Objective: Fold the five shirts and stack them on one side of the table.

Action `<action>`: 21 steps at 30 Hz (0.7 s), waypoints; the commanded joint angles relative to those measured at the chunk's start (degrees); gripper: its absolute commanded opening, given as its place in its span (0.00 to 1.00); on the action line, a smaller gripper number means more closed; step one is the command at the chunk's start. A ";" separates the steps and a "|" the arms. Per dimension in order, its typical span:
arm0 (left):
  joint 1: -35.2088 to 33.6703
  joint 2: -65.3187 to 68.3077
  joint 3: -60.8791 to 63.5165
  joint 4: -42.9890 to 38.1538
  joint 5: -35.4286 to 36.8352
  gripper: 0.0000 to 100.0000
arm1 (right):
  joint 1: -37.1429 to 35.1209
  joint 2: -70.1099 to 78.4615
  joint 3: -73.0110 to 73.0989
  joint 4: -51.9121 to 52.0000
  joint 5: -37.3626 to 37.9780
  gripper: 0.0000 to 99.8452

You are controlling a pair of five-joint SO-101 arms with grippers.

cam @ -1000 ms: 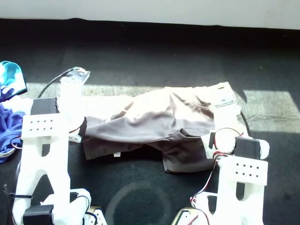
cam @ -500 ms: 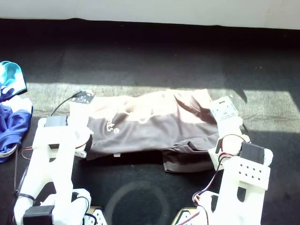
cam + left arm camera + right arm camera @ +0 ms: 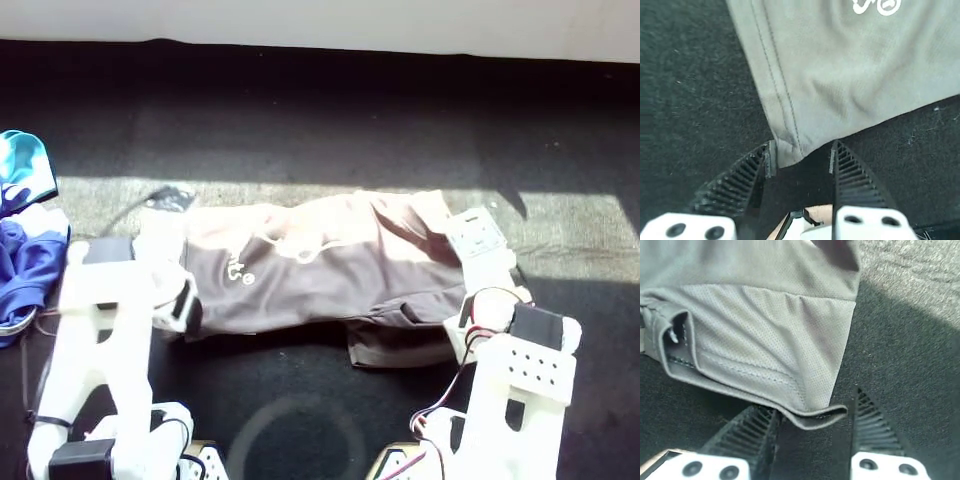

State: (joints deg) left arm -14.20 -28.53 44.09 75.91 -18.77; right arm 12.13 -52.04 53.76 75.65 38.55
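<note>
One grey shirt (image 3: 320, 265) lies half-folded across the middle of the desk (image 3: 300, 130). It looks light, limp and slippery. My left hand (image 3: 801, 150) and right hand (image 3: 815, 405) gape, unclenched, around its near corners, which I judge the best hold.

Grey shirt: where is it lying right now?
In the high view the grey shirt lies mid-table between the two arms, one corner at the left gripper, the opposite hem at the right gripper; the blue shirts sit far left.
</note>
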 commanded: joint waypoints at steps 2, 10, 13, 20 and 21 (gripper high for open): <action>-2.86 -1.54 -14.90 6.42 -0.26 0.18 | -2.33 -1.27 -11.74 4.97 0.26 0.21; 2.15 3.03 -21.14 -1.32 0.18 0.00 | -5.41 -0.75 -25.01 1.01 -11.96 0.00; 3.65 10.33 -21.41 -5.89 0.53 0.01 | -7.78 -0.75 -26.95 1.98 -15.47 0.04; 6.11 32.04 -28.09 -14.15 6.59 0.01 | -14.99 15.08 -25.63 -7.69 -20.84 0.01; 6.11 34.51 -30.20 -14.07 7.56 0.01 | -15.43 19.56 -27.03 -9.10 -21.98 0.01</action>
State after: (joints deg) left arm -9.19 0.13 19.91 63.08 -13.67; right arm -1.76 -42.73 29.58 70.64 19.30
